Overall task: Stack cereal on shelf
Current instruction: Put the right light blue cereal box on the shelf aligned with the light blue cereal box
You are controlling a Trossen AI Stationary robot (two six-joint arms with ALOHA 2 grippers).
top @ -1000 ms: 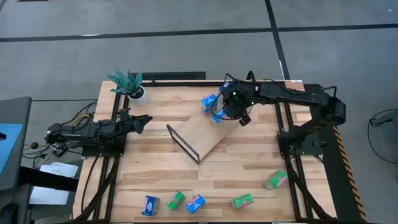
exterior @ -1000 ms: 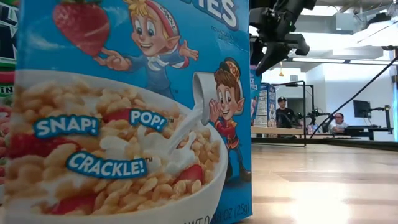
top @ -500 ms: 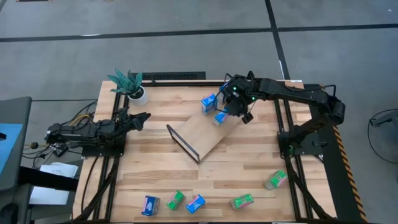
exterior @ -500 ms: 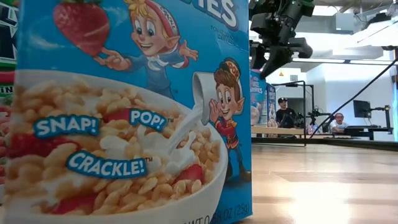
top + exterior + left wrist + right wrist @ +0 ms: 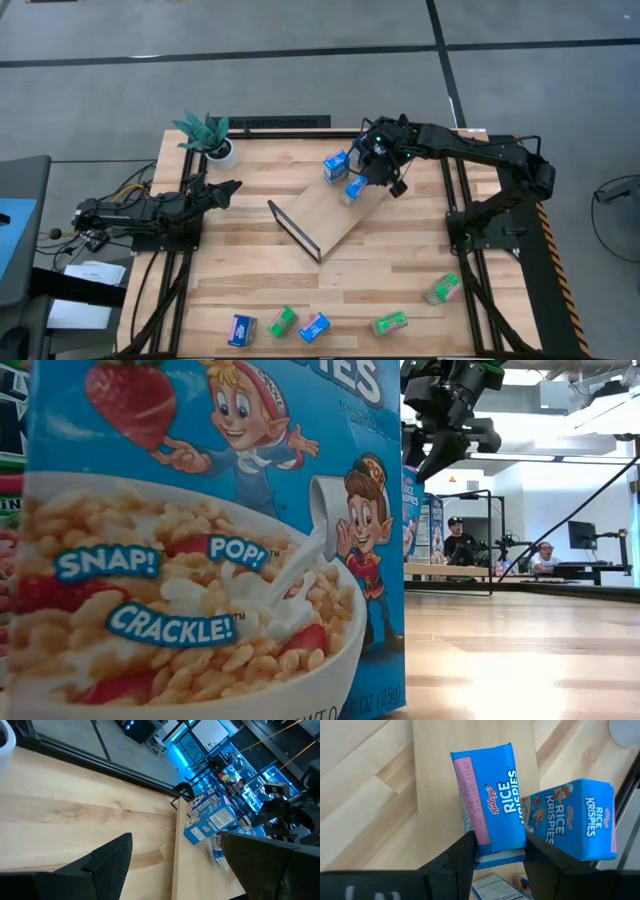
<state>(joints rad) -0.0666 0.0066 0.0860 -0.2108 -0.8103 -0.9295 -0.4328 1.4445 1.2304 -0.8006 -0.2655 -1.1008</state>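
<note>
The light-wood shelf board [image 5: 320,215] lies flat and slantwise mid-table, its black wire end [image 5: 295,232] toward the near left. Three blue cereal boxes are at its far end: two [image 5: 336,165] by the far corner, the other [image 5: 353,188] under my right gripper [image 5: 372,180]. In the right wrist view this box [image 5: 490,805] lies on the board [image 5: 435,795] between my fingers, with a second box [image 5: 575,820] beside it. My left gripper [image 5: 225,190] is open and empty at the table's left, pointing toward the shelf. My right gripper has the blue box's far right end between its two fingers [image 5: 465,857], one on each long side. The fingers come slanting down from the far right, along the box. The box lies on the shelf board, printed face up.
Several blue and green boxes lie along the near edge [image 5: 241,329] [image 5: 282,321] [image 5: 389,323], and one green box at the right [image 5: 442,289]. A potted plant [image 5: 210,135] stands at the far left. A blue box [image 5: 210,540] fills the low view's left.
My right gripper has stayed almost in place over the shelf's far end. The blue box beneath it stays about where it was.
</note>
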